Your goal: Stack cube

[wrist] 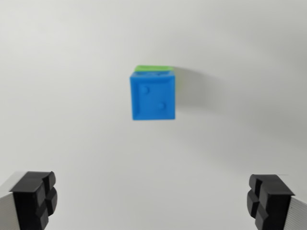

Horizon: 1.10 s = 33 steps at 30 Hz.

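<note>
**Blue cube sitting on green cube, gripper spread wide**

Wrist view, looking straight down. The gripper [152, 201] is hanging released, its jaws standing far apart with nothing between them. One black finger pad [34, 197] is showing at the lower corner on the wrist view's left, the other at the lower corner on the wrist view's right. Both are poking in only partly from the bottom edge.

The blue cube [153, 96] is lying above the middle of the frame, slightly toward the wrist view's left of the gap's midline, well apart from both pads. Its top face is showing a raised rim and two small round dots. The picture is a bit soft, so finer detail is not coming through.

A green cube [154, 68] is peeking out as a thin strip along the blue cube's far edge, and a sliver of green is running down the side on the wrist view's right. The blue cube is resting on top of it, nearly squared up.

The white surface [72, 96] is carrying the stack. A faint shadow is falling toward the wrist view's right of the cubes.
</note>
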Tool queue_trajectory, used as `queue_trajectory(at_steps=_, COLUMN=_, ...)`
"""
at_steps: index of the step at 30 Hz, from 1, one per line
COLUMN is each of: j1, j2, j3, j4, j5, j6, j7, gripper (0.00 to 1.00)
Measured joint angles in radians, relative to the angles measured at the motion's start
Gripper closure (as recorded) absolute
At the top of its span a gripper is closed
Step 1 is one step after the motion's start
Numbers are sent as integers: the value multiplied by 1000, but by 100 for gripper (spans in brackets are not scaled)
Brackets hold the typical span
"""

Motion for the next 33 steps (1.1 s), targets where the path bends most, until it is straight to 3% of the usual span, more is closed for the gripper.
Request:
queue_trajectory(at_steps=19, j1=0, j2=-29, j3=-3, j4=95, j5=-4, j6=-124, j7=3, gripper=0)
queue_trajectory(at_steps=33, j1=0, j2=-33, j3=-3, j4=119, j5=-4, j6=-152, j7=4, gripper=0)
